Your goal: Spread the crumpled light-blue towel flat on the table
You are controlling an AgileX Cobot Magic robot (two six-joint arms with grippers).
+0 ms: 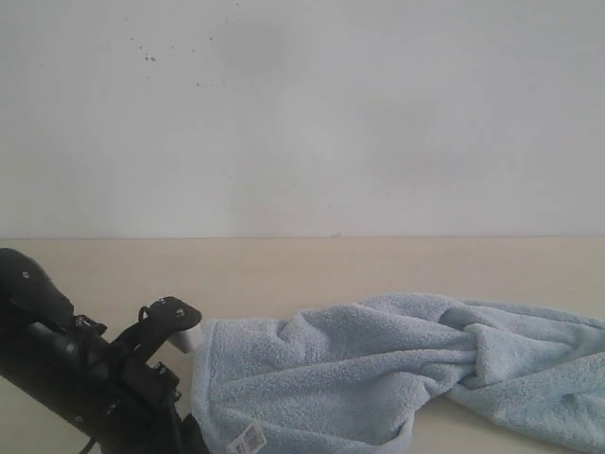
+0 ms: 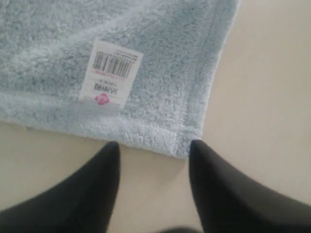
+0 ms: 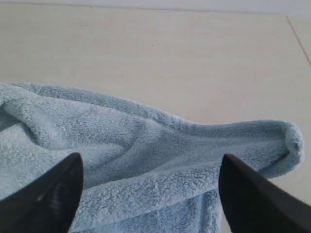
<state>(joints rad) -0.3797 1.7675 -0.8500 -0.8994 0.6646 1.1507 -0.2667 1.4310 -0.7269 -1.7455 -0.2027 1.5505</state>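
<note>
Towel [image 1: 378,369] bunched on table [image 1: 284,265] — left gripper [image 2: 154,150] fingers apart at its label [image 2: 111,73] corner; right gripper [image 3: 150,160] spread wide above folds.

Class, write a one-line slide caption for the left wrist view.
Open left gripper poised at the labelled corner of the light-blue towel on the beige table.

A white wall [image 1: 378,113] fills the upper half of the scene, plain and matte. A scatter of small dark specks [image 1: 149,55] marks its upper left, with a few fainter dots trailing toward the middle. Its lower edge runs straight and level across the room.
</note>
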